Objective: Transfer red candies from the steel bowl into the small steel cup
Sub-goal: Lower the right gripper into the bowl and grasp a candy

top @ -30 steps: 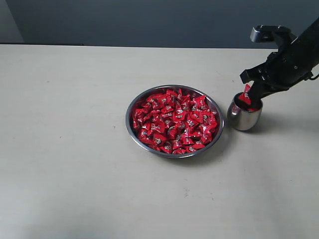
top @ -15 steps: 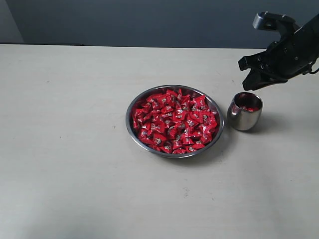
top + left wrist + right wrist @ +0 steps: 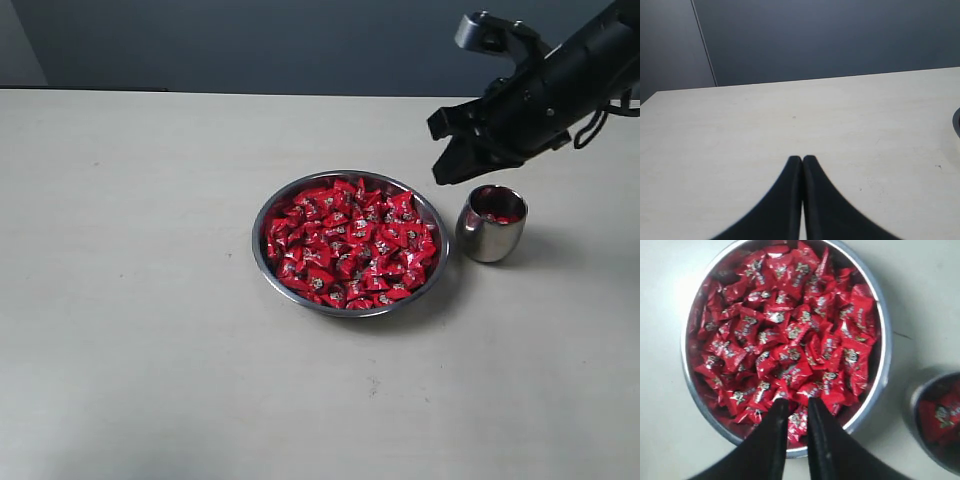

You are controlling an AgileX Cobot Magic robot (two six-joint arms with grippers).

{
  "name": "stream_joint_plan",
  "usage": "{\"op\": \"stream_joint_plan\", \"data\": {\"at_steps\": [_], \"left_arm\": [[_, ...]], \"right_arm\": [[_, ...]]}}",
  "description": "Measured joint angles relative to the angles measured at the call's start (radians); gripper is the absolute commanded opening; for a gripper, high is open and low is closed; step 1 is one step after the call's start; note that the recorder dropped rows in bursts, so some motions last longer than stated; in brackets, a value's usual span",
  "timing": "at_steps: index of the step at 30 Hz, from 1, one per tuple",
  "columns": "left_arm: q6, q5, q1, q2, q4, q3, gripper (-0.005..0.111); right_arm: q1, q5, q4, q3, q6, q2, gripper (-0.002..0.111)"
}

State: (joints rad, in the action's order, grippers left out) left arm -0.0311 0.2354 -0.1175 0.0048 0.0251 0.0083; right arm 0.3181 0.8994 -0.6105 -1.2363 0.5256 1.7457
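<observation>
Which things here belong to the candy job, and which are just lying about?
Job:
- candies
- bowl
- cup, some candies inside
- right hand, empty

Not the job:
- table
- left hand, shut, holding nothing

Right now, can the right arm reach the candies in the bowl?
Likely yes: the right gripper hovers over the bowl's rim, jaws slightly apart and empty; the candies lie uncovered, with nothing between.

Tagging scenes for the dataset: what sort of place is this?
Probably a lab test bench, not a kitchen: a plain pale table, a blank dark wall behind it, and a black robot arm above just two props, a steel bowl of red candies and a small steel cup.
</observation>
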Motion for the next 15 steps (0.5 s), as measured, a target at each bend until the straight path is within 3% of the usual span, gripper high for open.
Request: {"op": "stream_joint_plan", "data": {"at_steps": [15], "left_arm": [[0.0, 0.0, 0.0, 0.0, 0.0, 0.0, 0.0]], "right_arm": [[0.208, -0.12, 0.014, 0.0, 0.0, 0.0, 0.015]]}}
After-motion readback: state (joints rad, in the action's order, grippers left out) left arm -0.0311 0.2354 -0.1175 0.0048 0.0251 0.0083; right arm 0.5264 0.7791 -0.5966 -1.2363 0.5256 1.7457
